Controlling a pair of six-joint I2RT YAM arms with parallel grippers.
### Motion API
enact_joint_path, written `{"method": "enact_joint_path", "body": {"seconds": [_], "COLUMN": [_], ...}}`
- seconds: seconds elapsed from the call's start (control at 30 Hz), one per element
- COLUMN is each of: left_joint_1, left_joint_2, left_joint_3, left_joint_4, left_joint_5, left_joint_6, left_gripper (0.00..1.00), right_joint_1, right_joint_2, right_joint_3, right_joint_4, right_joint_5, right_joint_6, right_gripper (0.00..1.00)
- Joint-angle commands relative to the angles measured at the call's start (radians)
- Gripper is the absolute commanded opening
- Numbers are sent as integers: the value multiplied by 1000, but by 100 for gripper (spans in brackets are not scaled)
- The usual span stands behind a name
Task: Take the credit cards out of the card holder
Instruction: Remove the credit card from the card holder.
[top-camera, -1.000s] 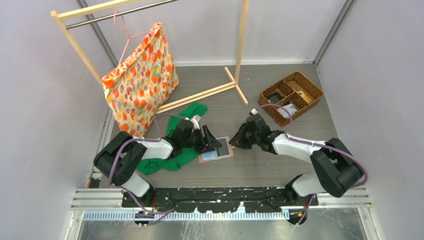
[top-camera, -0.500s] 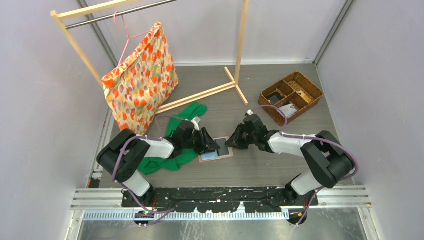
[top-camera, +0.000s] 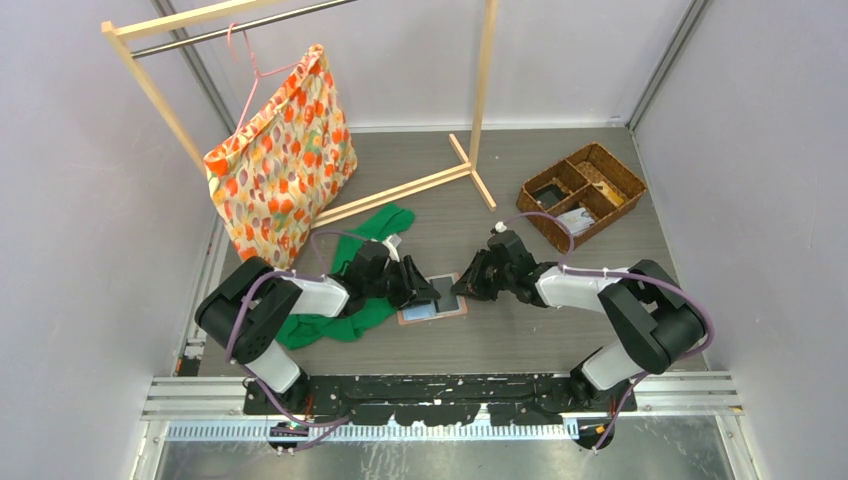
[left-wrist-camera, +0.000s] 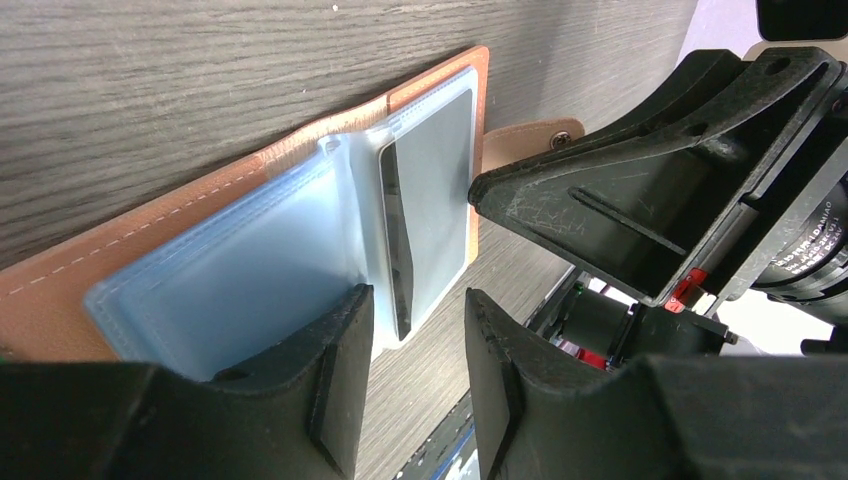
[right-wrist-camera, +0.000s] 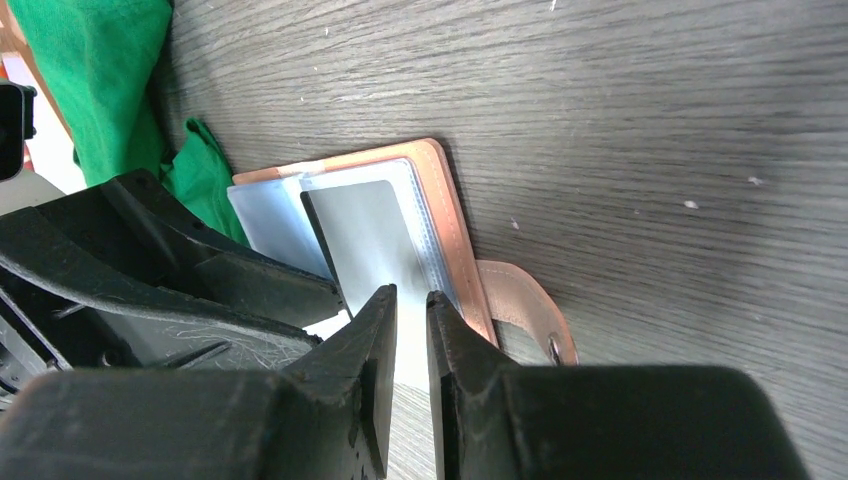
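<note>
Salmon-pink card holder (top-camera: 436, 309) lies open flat on table (top-camera: 520, 340) between left gripper (left-wrist-camera: 415, 370) and right gripper (right-wrist-camera: 410, 340), long axis left-right, snap tab (right-wrist-camera: 525, 305) rightward | one holder, one dark card (left-wrist-camera: 430, 190) in clear sleeve (left-wrist-camera: 250, 290) | left gripper part-open astride sleeve edge | right gripper almost closed, hold unclear | scene unchanged from half-second earlier

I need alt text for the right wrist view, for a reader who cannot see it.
An open salmon-pink card holder lies on a grey wood-grain table, a grey card in its clear sleeve. The right gripper, narrowly open, is over the card; the left gripper is at the left.
</note>
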Motion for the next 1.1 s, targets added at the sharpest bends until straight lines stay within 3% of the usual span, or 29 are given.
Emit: {"method": "enact_joint_path", "body": {"seconds": [0.0, 0.5, 0.77, 0.93, 1.07], "left_joint_1": [0, 0, 1, 2, 2], "left_joint_2": [17, 4, 5, 5, -5], "left_joint_3": [23, 3, 0, -9, -24], "left_joint_4": [6, 10, 2, 4, 16], "left_joint_5": [-12, -36, -43, -44, -46], "left_joint_6": [4, 2, 2, 1, 0], "left_gripper": [40, 33, 18, 18, 31], "right_joint_1": [5, 57, 59, 59, 59], "right_joint_2": [19, 80, 78, 78, 78], "right_joint_3": [-10, -11, -17, -22, -26], "right_joint_4": [30, 80, 82, 81, 81], "right_joint_5": [4, 11, 19, 23, 23], "right_joint_6": [-8, 15, 18, 18, 20], "right_gripper": [23, 23, 23, 22, 22]}}
